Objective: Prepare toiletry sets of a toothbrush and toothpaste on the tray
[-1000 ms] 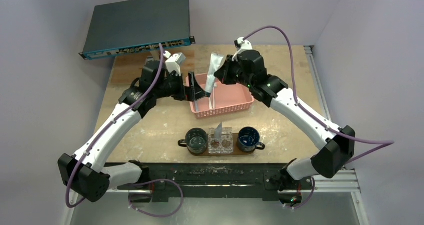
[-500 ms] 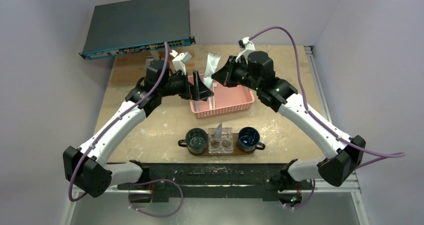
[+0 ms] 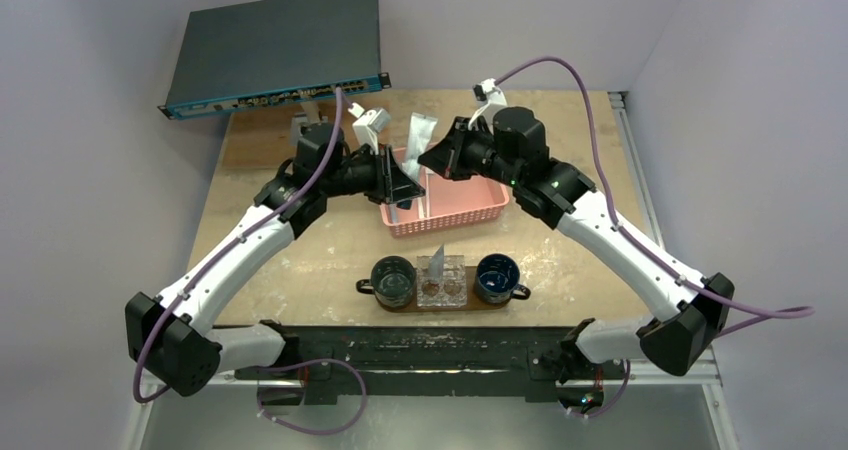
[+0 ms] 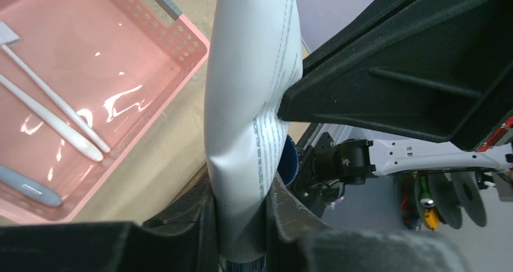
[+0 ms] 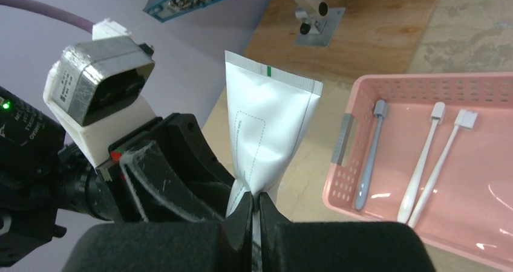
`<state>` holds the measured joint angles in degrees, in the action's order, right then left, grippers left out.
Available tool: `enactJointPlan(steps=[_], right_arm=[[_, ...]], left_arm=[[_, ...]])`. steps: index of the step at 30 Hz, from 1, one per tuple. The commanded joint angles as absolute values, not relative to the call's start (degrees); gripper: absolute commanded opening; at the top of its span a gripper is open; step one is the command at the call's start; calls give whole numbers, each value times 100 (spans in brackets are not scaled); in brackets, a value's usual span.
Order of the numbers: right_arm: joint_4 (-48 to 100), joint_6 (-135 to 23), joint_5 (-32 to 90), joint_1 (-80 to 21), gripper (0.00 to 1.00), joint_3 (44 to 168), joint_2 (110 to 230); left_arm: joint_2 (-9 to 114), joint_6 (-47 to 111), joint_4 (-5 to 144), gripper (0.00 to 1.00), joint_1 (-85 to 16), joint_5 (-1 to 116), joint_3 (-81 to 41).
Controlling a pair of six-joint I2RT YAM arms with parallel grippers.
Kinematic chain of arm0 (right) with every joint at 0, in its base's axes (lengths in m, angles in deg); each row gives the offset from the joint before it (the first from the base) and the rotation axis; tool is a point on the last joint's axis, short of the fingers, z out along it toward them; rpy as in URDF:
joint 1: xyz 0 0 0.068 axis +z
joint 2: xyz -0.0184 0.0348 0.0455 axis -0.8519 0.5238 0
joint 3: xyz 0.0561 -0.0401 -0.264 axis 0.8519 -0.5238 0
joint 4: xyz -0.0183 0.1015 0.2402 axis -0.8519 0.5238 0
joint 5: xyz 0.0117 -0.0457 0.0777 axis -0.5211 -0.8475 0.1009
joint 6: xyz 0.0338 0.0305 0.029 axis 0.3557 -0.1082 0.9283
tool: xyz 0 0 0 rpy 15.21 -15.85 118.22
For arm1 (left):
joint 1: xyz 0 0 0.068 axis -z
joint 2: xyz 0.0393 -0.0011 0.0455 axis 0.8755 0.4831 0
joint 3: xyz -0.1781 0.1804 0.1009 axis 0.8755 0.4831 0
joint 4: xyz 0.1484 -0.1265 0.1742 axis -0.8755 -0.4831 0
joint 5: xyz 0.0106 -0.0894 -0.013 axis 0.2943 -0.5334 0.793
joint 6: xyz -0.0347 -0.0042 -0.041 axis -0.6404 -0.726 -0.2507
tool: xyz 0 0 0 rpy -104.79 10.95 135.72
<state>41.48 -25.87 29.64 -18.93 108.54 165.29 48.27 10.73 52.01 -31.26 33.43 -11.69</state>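
Both arms meet over the far middle of the tabletop [image 3: 300, 250], above the left end of the pink basket [image 3: 455, 220]. A silver-white toothpaste tube [image 5: 266, 127] hangs in the air between them, upright with its flat crimped end on top. The right end effector [image 5: 254, 205] is closed tight on the tube's side edge, about midway up. The left end effector [image 4: 242, 217] is also closed on the tube, one finger pressing each side so that the wall creases inward.

Three toothbrushes lie on the basket floor, two white toothbrushes [image 5: 423, 163] side by side and a grey toothbrush [image 5: 367, 157] nearer the left wall.

The tray [image 3: 368, 289] sits at the middle of the tabletop's near edge. It carries two dark mugs [image 3: 393, 280], one at each end, with a clear holder [image 3: 442, 288] between them. A second tube [image 3: 437, 260] stands upright in the holder.
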Motion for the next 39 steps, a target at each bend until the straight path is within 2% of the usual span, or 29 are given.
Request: enactJointPlan(steps=[1, 6, 9, 11, 15, 20, 30, 39], right_arm=[[3914, -2520, 2871, -1856, 0, 10825, 16241], [4244, -2935, 2986, -1851, 2, 10996, 16252], [4455, -3147, 2971, -1853, 24, 11032, 16147], [4592, -3339, 3093, -1851, 35, 11068, 16087], [5035, -3723, 3124, -1860, 44, 11141, 15981], [5465, -4182, 3273, -1860, 50, 11177, 15852], [6056, -4926, 4844, -1869, 66, 11368, 15563], [6314, -5221, 6240, -1869, 70, 11592, 15866]], left_arm=[[4521, 1052, 5413, 0, -3079, 3160, -1039], [4308, 1056, 5299, 0, -3079, 3055, -964], [4177, 1124, 5123, 0, -3079, 2906, -946], [4064, 1193, 4970, 0, -3078, 2814, -926], [3822, 1430, 4521, 0, -3076, 2704, -919], [3562, 1714, 4045, 0, -3081, 2415, -841], [3176, 2390, 3049, 0, -3079, 1744, -765], [3123, 2922, 2407, 0, -3050, 1070, -881]])
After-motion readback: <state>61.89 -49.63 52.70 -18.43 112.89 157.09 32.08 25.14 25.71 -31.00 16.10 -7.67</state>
